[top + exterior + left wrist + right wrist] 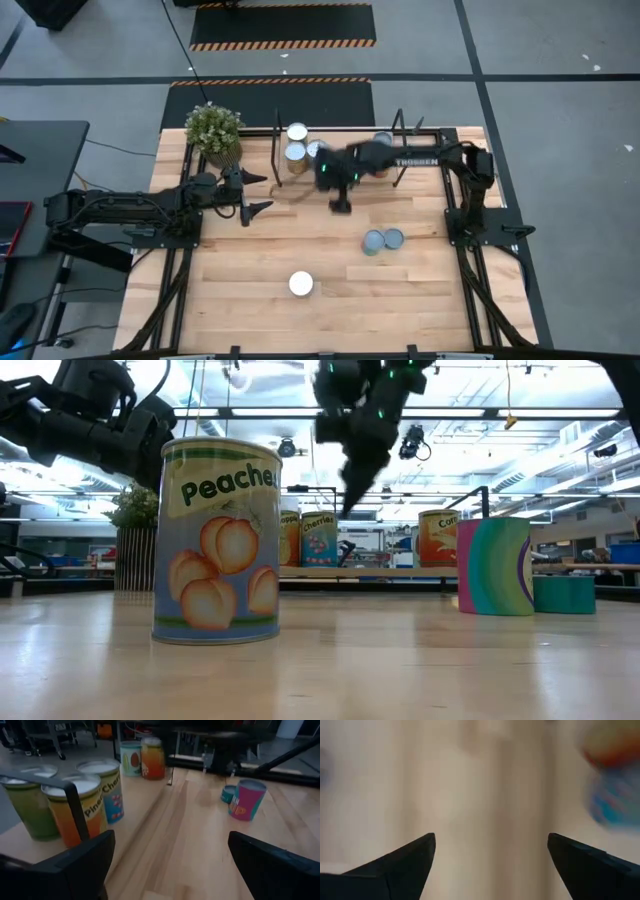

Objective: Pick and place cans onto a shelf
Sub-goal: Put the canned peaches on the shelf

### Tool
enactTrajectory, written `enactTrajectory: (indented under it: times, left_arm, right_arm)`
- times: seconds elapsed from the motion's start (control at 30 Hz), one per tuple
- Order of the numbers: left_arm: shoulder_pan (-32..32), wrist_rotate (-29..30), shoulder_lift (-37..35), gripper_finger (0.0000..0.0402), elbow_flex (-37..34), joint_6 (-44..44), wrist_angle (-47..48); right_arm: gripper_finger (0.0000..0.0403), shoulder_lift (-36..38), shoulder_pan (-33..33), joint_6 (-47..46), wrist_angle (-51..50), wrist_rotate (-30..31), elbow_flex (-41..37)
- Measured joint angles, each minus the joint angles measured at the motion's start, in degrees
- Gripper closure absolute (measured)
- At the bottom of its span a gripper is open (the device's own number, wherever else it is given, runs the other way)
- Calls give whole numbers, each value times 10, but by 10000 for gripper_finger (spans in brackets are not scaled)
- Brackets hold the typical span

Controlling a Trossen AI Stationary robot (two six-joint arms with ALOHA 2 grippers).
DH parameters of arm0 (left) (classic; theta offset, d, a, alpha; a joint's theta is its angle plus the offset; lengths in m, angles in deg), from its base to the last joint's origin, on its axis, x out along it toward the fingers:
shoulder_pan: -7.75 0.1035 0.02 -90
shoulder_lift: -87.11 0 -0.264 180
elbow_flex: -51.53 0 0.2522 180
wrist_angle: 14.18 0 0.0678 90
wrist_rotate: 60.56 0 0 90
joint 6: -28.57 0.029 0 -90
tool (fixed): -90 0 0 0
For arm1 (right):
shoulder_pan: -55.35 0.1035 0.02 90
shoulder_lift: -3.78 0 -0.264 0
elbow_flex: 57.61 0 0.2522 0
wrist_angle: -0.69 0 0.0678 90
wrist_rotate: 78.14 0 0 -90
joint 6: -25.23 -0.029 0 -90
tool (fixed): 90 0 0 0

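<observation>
Clearly the right gripper (340, 207) hung wide open and empty near the shelf (345, 170), so it should have descended squarely over a can (301, 284).

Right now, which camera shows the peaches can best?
The low view: the peaches can stands close to that camera, label facing it. The high view shows only its white round top, alone near the table's front. Neither wrist view shows it clearly.

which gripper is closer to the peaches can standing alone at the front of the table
Right. The right gripper hangs open over the table's middle, behind the peaches can; the left gripper waits open farther off, toward the plant.
</observation>
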Motion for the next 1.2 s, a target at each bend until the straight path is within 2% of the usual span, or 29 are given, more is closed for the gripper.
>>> enactTrajectory:
  times: [0.2,0.27,0.33,0.43,0.57,0.63,0.7,0.93,1.07,1.2]
  left_arm:
    - [0,-5,0,6,0,-6,15]
    - [0,-44,0,6,0,-6,21]
    - [-7,-111,0,6,0,-7,28]
    - [-39,-172,0,6,0,-14,50]
    - [-117,-176,0,6,0,-46,68]
    - [-171,-150,0,6,0,-53,68]
    - [-228,-94,0,6,0,-64,67]
    - [-406,100,46,6,0,-127,43]
    - [-478,181,98,6,0,-144,-6]
    - [-520,252,170,6,11,-159,-54]
  right_arm:
    - [11,0,130,5,164,-1,-57]
    - [14,0,164,4,201,-7,-70]
    - [17,0,194,3,203,-9,-72]
    - [23,-7,232,2,213,25,-71]
    - [28,-32,268,-17,230,62,-72]
    - [28,-42,279,-31,237,88,-72]
    - [27,-49,287,-51,235,105,-72]
    - [25,-68,304,-119,261,106,-73]
    - [25,-82,315,-133,291,107,-73]
    - [25,-108,323,-144,317,107,-73]
